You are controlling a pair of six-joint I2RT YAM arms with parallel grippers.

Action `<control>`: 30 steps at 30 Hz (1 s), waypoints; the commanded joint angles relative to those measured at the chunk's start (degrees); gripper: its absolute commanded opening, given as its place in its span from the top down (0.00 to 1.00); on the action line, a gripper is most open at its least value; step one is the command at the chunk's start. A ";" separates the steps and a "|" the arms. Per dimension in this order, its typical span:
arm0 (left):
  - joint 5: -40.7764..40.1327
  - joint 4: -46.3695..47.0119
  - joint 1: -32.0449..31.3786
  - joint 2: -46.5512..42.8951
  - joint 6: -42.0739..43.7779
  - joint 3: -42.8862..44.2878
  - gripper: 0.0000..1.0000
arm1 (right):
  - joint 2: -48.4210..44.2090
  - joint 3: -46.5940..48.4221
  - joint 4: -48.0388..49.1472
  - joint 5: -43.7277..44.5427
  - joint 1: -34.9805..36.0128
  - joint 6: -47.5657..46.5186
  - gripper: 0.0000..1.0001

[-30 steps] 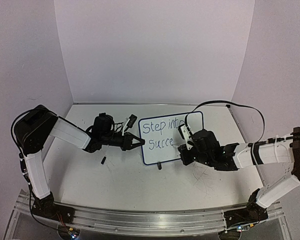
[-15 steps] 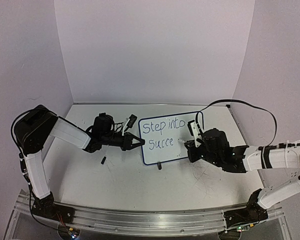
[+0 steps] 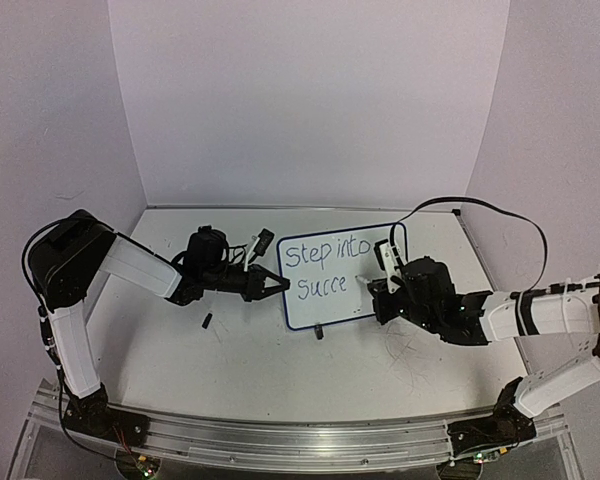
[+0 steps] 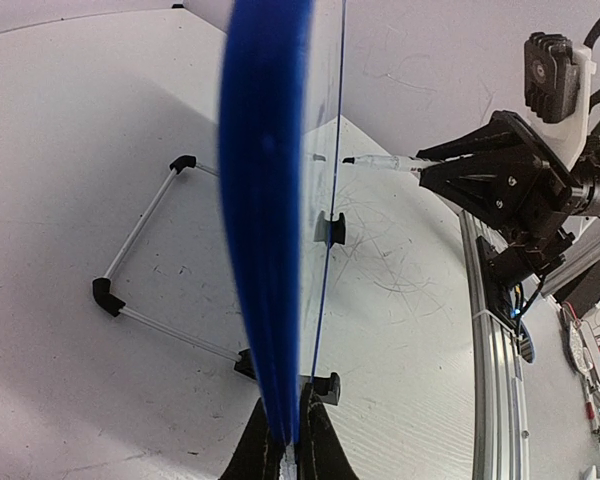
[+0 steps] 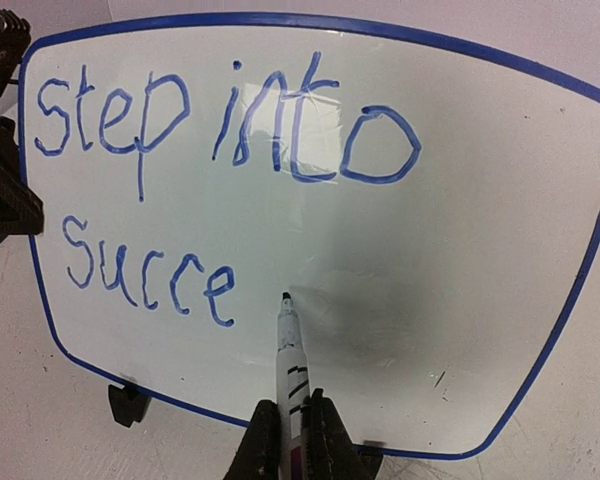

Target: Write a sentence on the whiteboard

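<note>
Upright on the bench (image 3: 230, 360), the whiteboard (image 3: 330, 312) is clamped by its left edge in the left end effector (image 4: 285, 440). A marker (image 5: 290, 350) is gripped in the right end effector (image 5: 290, 415), its long axis aimed at the board face and its tip just right of "Succe" in the unfinished sentence (image 5: 180, 130). Contact cannot be confirmed.

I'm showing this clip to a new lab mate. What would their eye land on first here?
The blue-framed whiteboard standing mid-table, bearing the unfinished sentence "Step into Succe" in blue ink. The right gripper holds a marker with its tip just past the last "e", while the left gripper pinches the board's left edge.
</note>
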 commanded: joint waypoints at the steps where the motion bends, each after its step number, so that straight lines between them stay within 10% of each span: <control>1: -5.38 -6.06 0.53 0.57 3.69 0.56 1.00 | 1.19 2.31 3.35 1.94 -0.02 0.21 1.00; 30: -5.52 -6.13 0.52 0.29 4.11 0.11 1.00 | 3.41 3.78 2.74 -1.54 0.01 -0.06 1.00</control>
